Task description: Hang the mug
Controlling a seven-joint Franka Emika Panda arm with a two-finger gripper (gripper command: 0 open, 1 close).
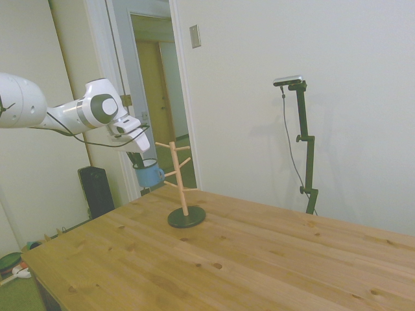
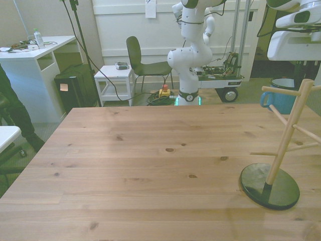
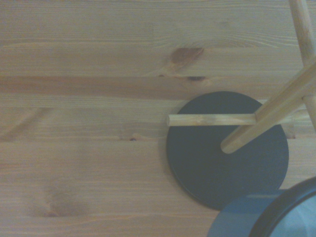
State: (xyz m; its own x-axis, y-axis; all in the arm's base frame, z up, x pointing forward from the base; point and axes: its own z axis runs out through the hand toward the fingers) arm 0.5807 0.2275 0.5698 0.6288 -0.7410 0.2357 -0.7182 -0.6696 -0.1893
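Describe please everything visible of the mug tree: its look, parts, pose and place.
The mug tree is a pale wooden post standing upright on a round dark base, with thin pegs angling out on both sides. It stands on the wooden table, near the front view's right edge. No peg carries anything; the blue mug hangs in the air beside it.

One mug (image 1: 149,175) shows at left centre of the side view, beside one wooden mug tree (image 1: 182,188) on one dark round base (image 1: 187,217). One table (image 1: 259,259) fills the lower frame. One chair (image 2: 143,63) and one white desk (image 2: 37,55) sit in the front view's upper left.
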